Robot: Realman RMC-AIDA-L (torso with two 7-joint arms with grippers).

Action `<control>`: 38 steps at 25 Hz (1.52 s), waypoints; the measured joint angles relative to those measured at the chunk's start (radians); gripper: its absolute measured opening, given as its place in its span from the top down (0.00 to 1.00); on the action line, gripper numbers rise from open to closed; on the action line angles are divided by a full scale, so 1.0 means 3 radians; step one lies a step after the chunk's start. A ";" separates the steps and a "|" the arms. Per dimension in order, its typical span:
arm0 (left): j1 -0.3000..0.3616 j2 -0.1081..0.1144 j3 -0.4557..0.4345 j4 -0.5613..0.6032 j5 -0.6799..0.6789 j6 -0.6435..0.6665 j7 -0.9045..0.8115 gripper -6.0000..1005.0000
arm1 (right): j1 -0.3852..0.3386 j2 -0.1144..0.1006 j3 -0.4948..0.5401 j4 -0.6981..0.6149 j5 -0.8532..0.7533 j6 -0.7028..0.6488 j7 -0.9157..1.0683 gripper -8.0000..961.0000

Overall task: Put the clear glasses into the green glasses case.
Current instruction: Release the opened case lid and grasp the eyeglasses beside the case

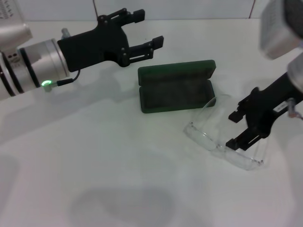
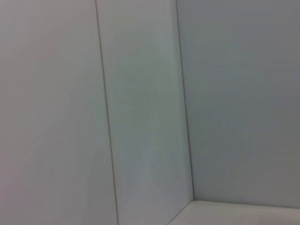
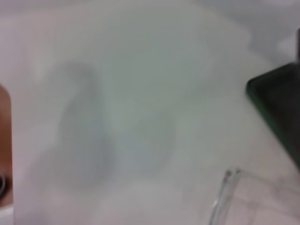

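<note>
The green glasses case [image 1: 175, 92] lies open in the middle of the white table, its lid [image 1: 177, 71] tipped back on the far side and its tray empty. The clear glasses [image 1: 222, 137] rest on the table just to the right of and nearer than the case, with one arm reaching toward its near right corner. My right gripper [image 1: 233, 128] is open and low over the right part of the glasses, its fingers not yet around the frame. A corner of the case [image 3: 276, 103] and an edge of the glasses [image 3: 229, 197] show in the right wrist view. My left gripper [image 1: 150, 29] hangs open above the table, behind and left of the case.
The white table [image 1: 94, 165] runs out to the left and front. A pale panelled wall [image 2: 140, 117] fills the left wrist view. A brown strip [image 3: 4, 140] shows at the edge of the right wrist view.
</note>
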State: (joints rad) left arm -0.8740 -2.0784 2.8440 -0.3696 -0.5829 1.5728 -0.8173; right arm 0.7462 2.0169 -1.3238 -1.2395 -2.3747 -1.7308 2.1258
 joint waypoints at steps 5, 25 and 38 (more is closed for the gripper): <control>0.0025 0.0001 0.0000 0.0000 -0.0019 0.0003 0.0001 0.20 | 0.0082 0.0007 -0.0502 0.0029 -0.0123 0.0194 0.0280 0.23; 0.0023 -0.0021 0.0000 0.0024 -0.0025 0.0000 0.0091 0.20 | 0.0141 0.0036 -0.1257 0.0421 -0.0133 0.0921 0.0415 0.63; 0.0042 -0.0021 0.0000 0.0031 -0.0040 -0.0002 0.0119 0.20 | 0.0088 0.0029 -0.1368 0.0398 -0.0089 0.1028 0.0347 0.69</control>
State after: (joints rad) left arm -0.8614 -2.0847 2.8440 -0.3604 -0.5950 1.5722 -0.7816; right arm 0.7725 2.0256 -1.7343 -1.1202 -2.4014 -1.4225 2.2299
